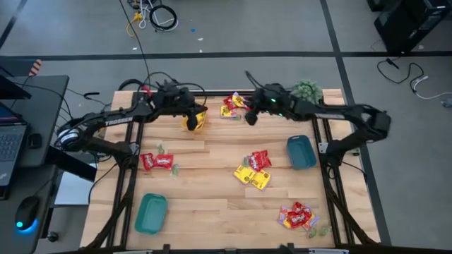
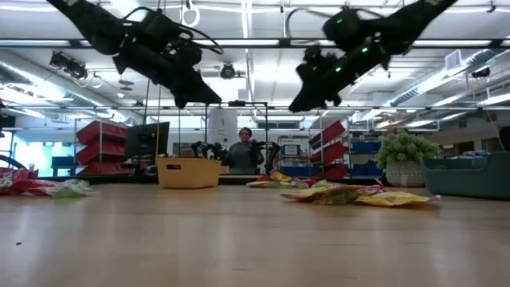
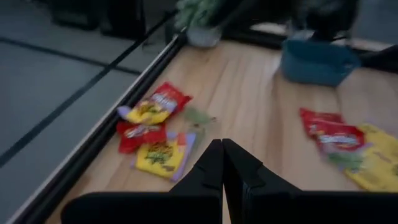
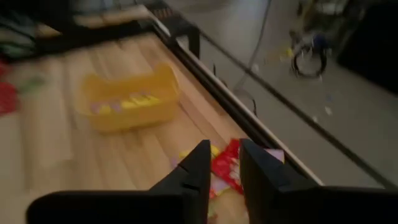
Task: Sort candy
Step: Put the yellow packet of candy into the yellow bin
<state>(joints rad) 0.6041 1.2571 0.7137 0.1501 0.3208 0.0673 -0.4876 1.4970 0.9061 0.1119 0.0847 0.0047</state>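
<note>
Two dark arms reach over the pale wooden worktop point(image 1: 212, 204) from its left and right sides. Seen from overhead, going left to right: a small teal plastic tray point(image 1: 151, 212) lies at seven o'clock, a cluster of shiny red candy packets point(image 1: 157, 161) at nine, a small yellow plastic tray point(image 1: 195, 120) at eleven, just beside the left end effector point(image 1: 189, 111). A heap of red and yellow packets point(image 1: 232, 106) sits at twelve, right by the right end effector point(image 1: 249, 116). Mixed red and yellow packets point(image 1: 255, 169) lie near the centre, a blue plastic tray point(image 1: 301, 152) at three, a fuzzy green ball-shaped plant point(image 1: 308, 90) at one, and more red packets with pale green pieces point(image 1: 299, 216) at five.

The wrist views reveal the fingers. The left wrist view shows the left arm's fingertips point(image 3: 214, 163) pressed together, holding nothing, beside the twelve o'clock heap. The right wrist view shows the right arm's fingers point(image 4: 198, 163) slightly apart, empty, over red packets, and it also shows yellow packets point(image 4: 127, 103) inside the yellow tray.

The table-level view shows both end effectors hanging clear of the worktop, and a person point(image 2: 244, 151) far behind.

Both wrist views are blurred; packet print is unreadable. From table height the candy flattens into low heaps.
</note>
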